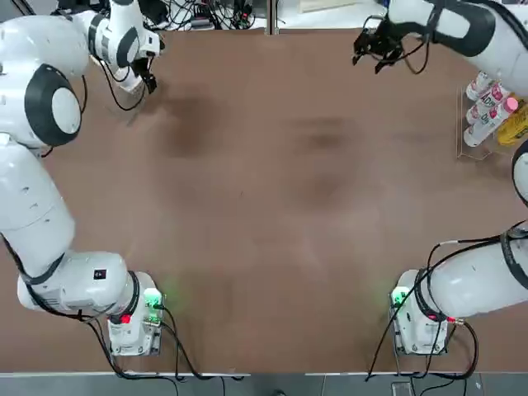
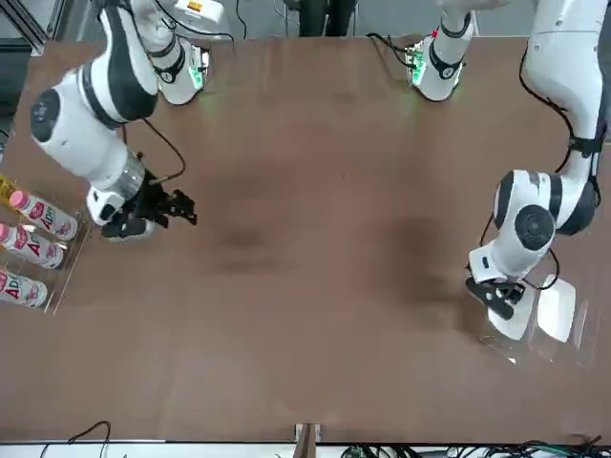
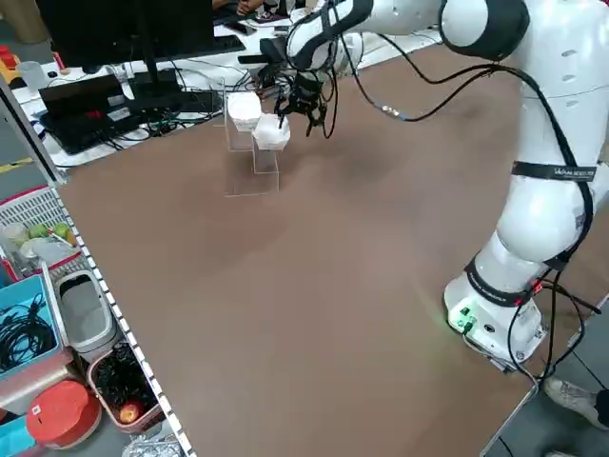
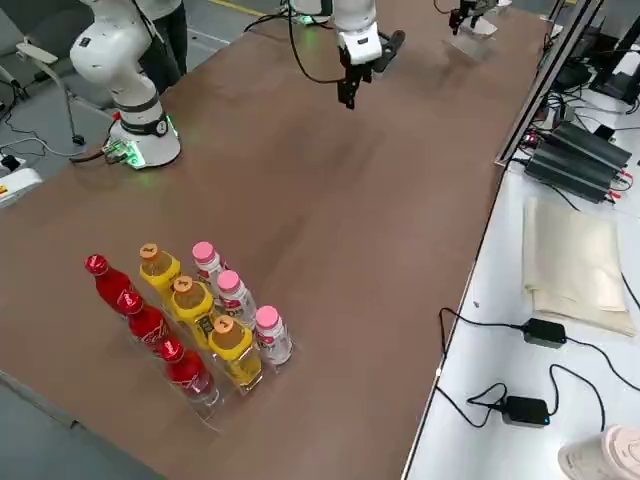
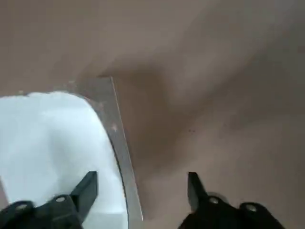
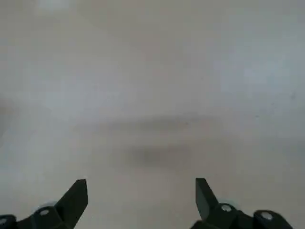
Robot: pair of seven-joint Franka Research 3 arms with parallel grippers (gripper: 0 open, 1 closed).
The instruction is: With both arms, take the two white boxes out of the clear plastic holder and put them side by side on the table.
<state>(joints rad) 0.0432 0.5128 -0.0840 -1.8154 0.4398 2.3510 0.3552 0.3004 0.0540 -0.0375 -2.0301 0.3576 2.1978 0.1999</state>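
The two white boxes [image 3: 245,109] [image 3: 272,133] stand in the clear plastic holder [image 3: 253,162] at the table's far left corner. In the front view the boxes [image 2: 557,307] [image 2: 513,322] show beside my left gripper [image 2: 496,292]. My left gripper [image 5: 140,186] is open right at the holder. One of its fingers [image 5: 87,187] lies over the near box [image 5: 47,143], the other over bare table, and the holder's wall [image 5: 118,143] runs between them. My right gripper [image 2: 178,208] hovers open over the far right of the table [image 1: 272,206], with nothing between its fingers [image 6: 76,195].
A clear rack of pink-capped bottles [image 1: 488,114] stands at the table's right edge; the right side view shows red and yellow bottles [image 4: 175,320] in it too. Cables and a monitor [image 3: 124,38] lie beyond the far edge.
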